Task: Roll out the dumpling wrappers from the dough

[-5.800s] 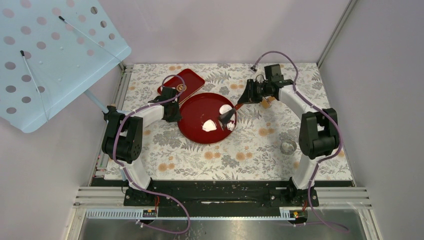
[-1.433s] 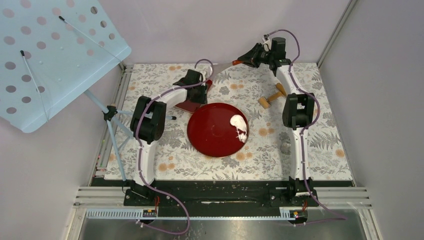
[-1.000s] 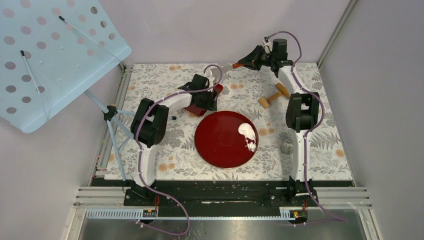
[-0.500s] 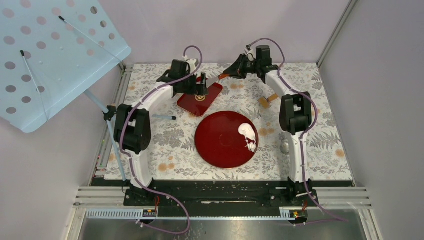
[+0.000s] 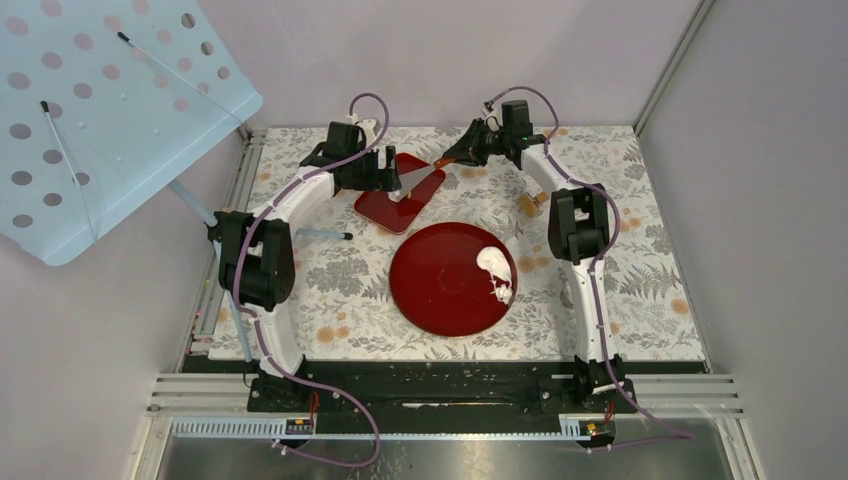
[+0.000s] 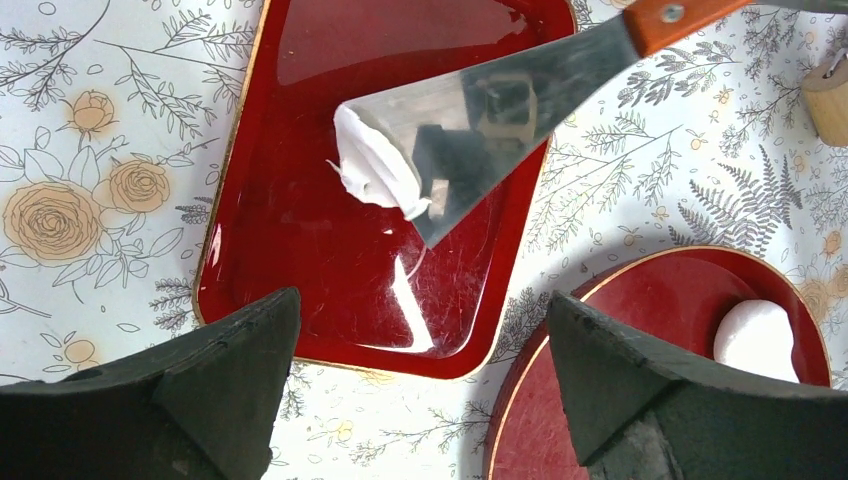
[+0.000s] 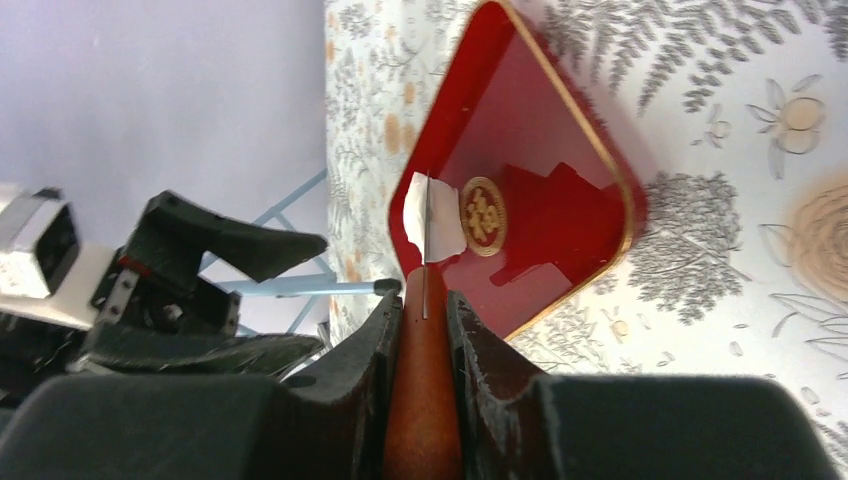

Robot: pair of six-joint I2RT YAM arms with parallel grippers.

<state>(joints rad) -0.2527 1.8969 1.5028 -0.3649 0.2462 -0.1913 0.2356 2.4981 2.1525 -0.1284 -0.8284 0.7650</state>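
My right gripper [image 7: 425, 300] [image 5: 463, 152] is shut on the wooden handle of a metal spatula [image 6: 480, 110]. Its blade hangs tilted over the rectangular red tray [image 6: 290, 270] [image 5: 395, 205] [image 7: 560, 150]. A small white dumpling wrapper [image 6: 372, 165] [image 7: 415, 220] clings, crumpled, to the blade's lower edge, just above the tray floor. My left gripper [image 6: 420, 365] [image 5: 385, 180] hovers open above the tray's left rim, holding nothing. The remaining white dough [image 5: 493, 267] [image 6: 755, 335] lies on the right side of the round red plate [image 5: 440, 285] [image 6: 640, 340].
A wooden rolling pin [image 5: 528, 205] [image 6: 828, 95] lies at the back right, partly behind the right arm. A small metal ring [image 5: 570, 292] sits right of the round plate. A blue perforated stand [image 5: 100, 110] overhangs the table's back left corner.
The right gripper carried the spatula left from the back edge to over the tray. The left gripper opened and drew back from the tray. The round plate stayed put over the last second.
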